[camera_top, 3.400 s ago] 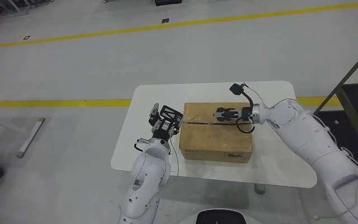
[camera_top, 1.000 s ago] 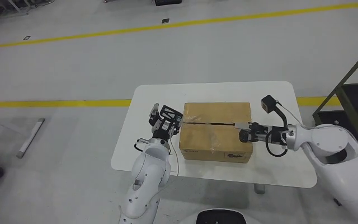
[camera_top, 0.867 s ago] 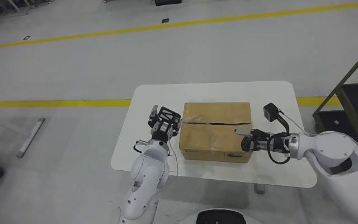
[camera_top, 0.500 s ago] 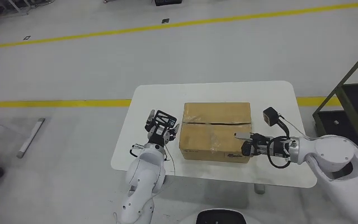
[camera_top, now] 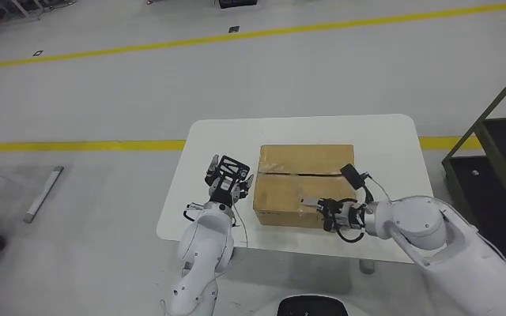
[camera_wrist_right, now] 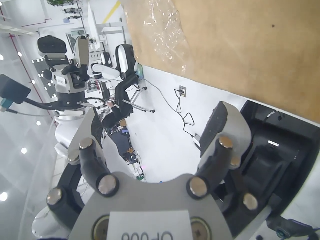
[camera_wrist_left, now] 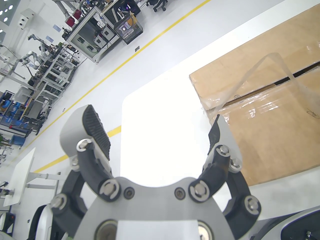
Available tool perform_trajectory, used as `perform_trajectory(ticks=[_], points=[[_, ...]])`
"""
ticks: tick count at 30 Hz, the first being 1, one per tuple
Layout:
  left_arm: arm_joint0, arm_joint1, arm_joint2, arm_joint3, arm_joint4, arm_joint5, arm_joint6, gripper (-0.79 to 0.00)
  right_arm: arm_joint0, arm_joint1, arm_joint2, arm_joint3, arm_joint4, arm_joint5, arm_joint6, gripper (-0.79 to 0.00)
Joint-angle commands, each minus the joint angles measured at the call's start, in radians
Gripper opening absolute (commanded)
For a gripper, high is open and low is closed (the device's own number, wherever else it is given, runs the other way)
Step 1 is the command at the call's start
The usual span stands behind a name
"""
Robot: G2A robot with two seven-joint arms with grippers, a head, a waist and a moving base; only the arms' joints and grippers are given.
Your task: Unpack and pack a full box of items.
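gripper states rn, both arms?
Left gripper: open, empty, beside the box.
Right gripper: open, empty, close to the box's side.

Bright, even light fell from overhead across the whole scene. From above, the white table (camera_top: 213,134) looked pale and almost free of shadow. The cardboard box (camera_top: 304,158) was a shade darker on the side facing the robot than on its top.

In the left wrist view the tabletop burned out to flat white glare, and the clear tape (camera_wrist_left: 252,111) on the box shone in wrinkled patches. In the right wrist view, round lamps (camera_wrist_right: 23,150) showed as glowing spots in a milky haze, and the crumpled tape caught hard glints.

Both wrist views bowed straight edges toward their borders, as a wide lens does.
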Motion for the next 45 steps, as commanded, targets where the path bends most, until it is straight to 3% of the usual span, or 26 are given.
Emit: perform_trajectory(ticks=[1,2,5,8,10,20,27,30,39,45], points=[[0.000,0.000,0.000,0.000,0.000,0.000,0.000,0.000,0.039,-0.005,-0.038,0.013,-0.027,0.044,-0.002,-0.336],[0.000,0.000,0.000,0.000,0.000,0.000,0.000,0.000,0.051,-0.007,-0.049,0.019,-0.030,0.057,0.003,-0.357],[0.000,0.000,0.000,0.000,0.000,0.000,0.000,0.000,0.105,-0.016,-0.094,0.055,-0.045,0.105,0.011,-0.289],[0.000,0.000,0.000,0.000,0.000,0.000,0.000,0.000,0.148,-0.026,-0.131,0.106,-0.035,0.130,0.019,-0.302],[0.000,0.000,0.000,0.000,0.000,0.000,0.000,0.000,0.166,-0.032,-0.149,0.127,-0.032,0.128,0.016,-0.397],[0.000,0.000,0.000,0.000,0.000,0.000,0.000,0.000,0.215,-0.048,-0.201,0.185,-0.030,0.146,0.005,-0.440],[0.000,0.000,0.000,0.000,0.000,0.000,0.000,0.000,0.224,-0.049,-0.201,0.193,-0.036,0.158,0.004,-0.619],[0.000,0.000,0.000,0.000,0.000,0.000,0.000,0.000,0.229,-0.048,-0.203,0.193,-0.046,0.164,0.004,-0.785],[0.000,0.000,0.000,0.000,0.000,0.000,0.000,0.000,0.232,-0.041,-0.181,0.165,-0.061,0.155,0.020,-0.785],[0.000,0.000,0.000,0.000,0.000,0.000,0.000,0.000,0.196,-0.020,-0.099,0.102,-0.063,0.147,0.048,-0.785]])
